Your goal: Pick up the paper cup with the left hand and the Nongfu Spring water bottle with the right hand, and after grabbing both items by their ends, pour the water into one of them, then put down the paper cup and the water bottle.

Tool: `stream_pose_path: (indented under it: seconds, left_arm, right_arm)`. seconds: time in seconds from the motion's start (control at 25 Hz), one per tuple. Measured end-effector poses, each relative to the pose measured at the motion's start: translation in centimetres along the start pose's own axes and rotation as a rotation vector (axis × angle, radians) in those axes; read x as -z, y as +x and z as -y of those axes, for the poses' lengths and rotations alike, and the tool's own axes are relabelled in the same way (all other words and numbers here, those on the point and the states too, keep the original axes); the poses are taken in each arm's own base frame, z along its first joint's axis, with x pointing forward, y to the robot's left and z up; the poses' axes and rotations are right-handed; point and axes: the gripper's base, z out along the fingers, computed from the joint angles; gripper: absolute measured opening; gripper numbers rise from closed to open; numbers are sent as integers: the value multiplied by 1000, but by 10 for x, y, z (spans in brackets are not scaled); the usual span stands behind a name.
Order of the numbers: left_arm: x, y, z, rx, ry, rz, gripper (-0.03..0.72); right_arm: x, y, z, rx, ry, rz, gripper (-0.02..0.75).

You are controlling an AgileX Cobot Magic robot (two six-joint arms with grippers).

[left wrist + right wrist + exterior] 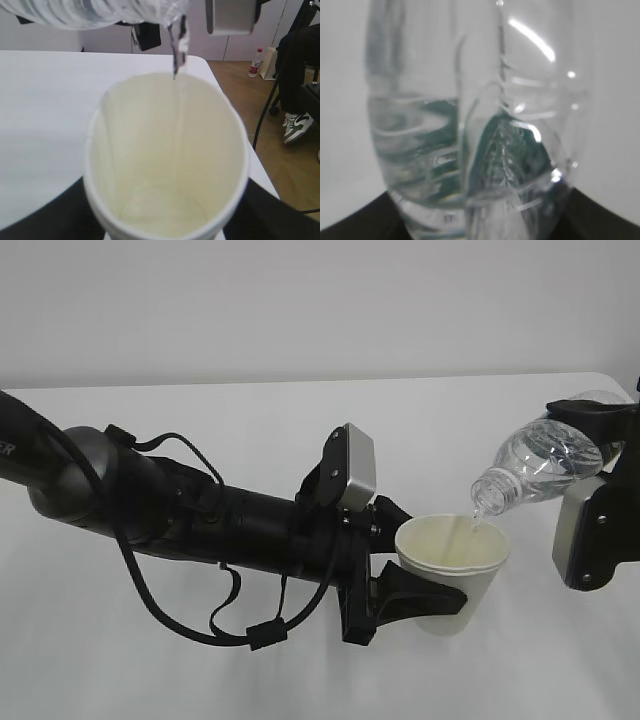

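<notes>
Your left hand (415,600) has its black fingers clamped round the lower part of the small white tapered paper cup (452,570), held upright above the white worktop (250,440), towards its right edge. Your right hand (600,455) grips the base end of the clear ribbed plastic water bottle (540,465), tipped neck-down over the cup's rim, and a thin stream of clear water (176,65) falls inside.
</notes>
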Motion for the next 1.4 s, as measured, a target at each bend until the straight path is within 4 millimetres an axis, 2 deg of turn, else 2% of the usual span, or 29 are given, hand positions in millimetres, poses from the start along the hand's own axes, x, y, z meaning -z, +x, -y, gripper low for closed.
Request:
stream_pose_path:
  seconds: [1.4]
  left_arm:
    - [0,0,0,0,0,0,446]
  right_arm:
    - [0,0,0,-1,3,-4,412]
